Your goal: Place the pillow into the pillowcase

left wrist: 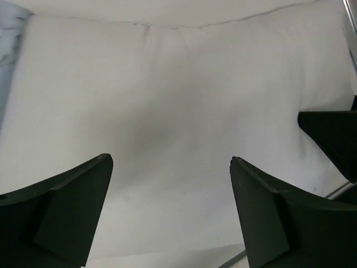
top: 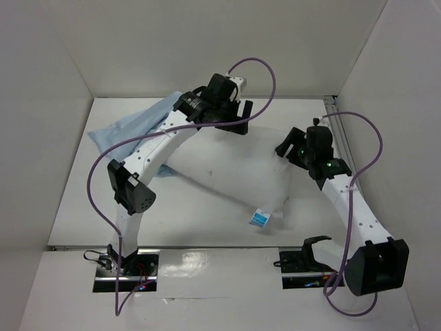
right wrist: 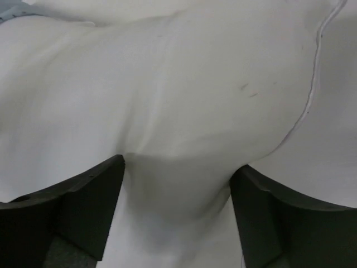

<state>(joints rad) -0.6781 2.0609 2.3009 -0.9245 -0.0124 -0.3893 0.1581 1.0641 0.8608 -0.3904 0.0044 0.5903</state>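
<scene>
The white pillow (top: pixel 227 172) lies across the middle of the table, its blue-and-white tag (top: pixel 260 218) at the near edge. The light blue pillowcase (top: pixel 131 127) lies crumpled at the far left, partly under my left arm. My left gripper (top: pixel 241 117) is open above the pillow's far edge. In the left wrist view, white pillow surface (left wrist: pixel 178 84) shows between the spread fingers (left wrist: pixel 67 195), and a strip of pillowcase (left wrist: pixel 8 39) shows at the top left. My right gripper (top: pixel 289 150) is open at the pillow's right end. Its fingers (right wrist: pixel 279 212) straddle a bulge of pillow (right wrist: pixel 178 111).
White walls enclose the table on the left, back and right. A metal rail (top: pixel 331 103) runs along the far right edge. Purple cables loop above both arms. The arm bases stand on the near edge.
</scene>
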